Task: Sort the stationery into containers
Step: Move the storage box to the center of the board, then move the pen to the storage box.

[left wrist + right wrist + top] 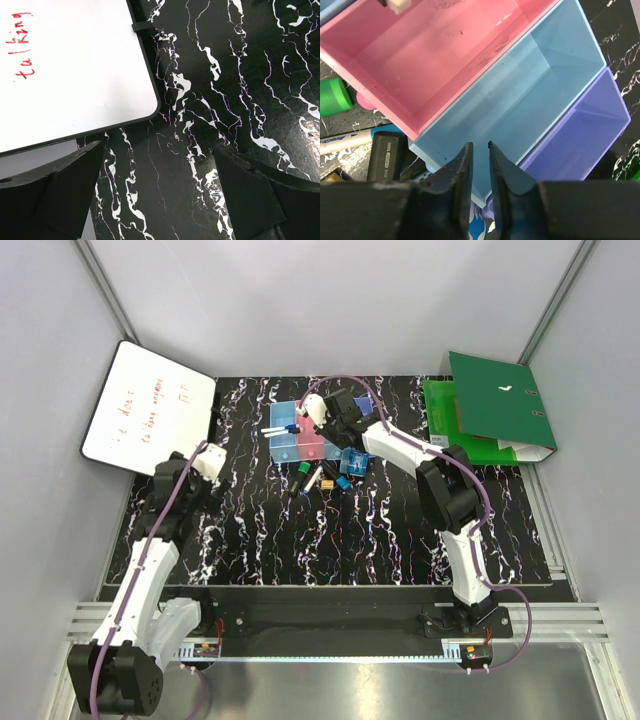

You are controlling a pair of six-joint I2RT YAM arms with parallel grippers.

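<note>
The joined containers (300,432) stand at the back middle of the mat. In the right wrist view I look down into the pink bin (445,50), the blue bin (530,85) and the purple bin (585,130). My right gripper (318,420) (480,146) hovers over the blue bin, jaws almost together with a narrow gap and nothing between them. A white marker with a blue cap (278,428) lies across the top of the light blue bin. Loose stationery (325,478) lies just in front of the bins, among it a green marker (332,96) and a white marker (345,142). My left gripper (212,455) (159,150) is wide open and empty, far left.
A white whiteboard (145,410) (65,65) with red writing lies at the back left, its corner just ahead of my left fingers. A large green binder (495,405) lies at the back right. A blue roll (350,462) sits by the bins. The white end of a marker sticks out over the pink bin.
</note>
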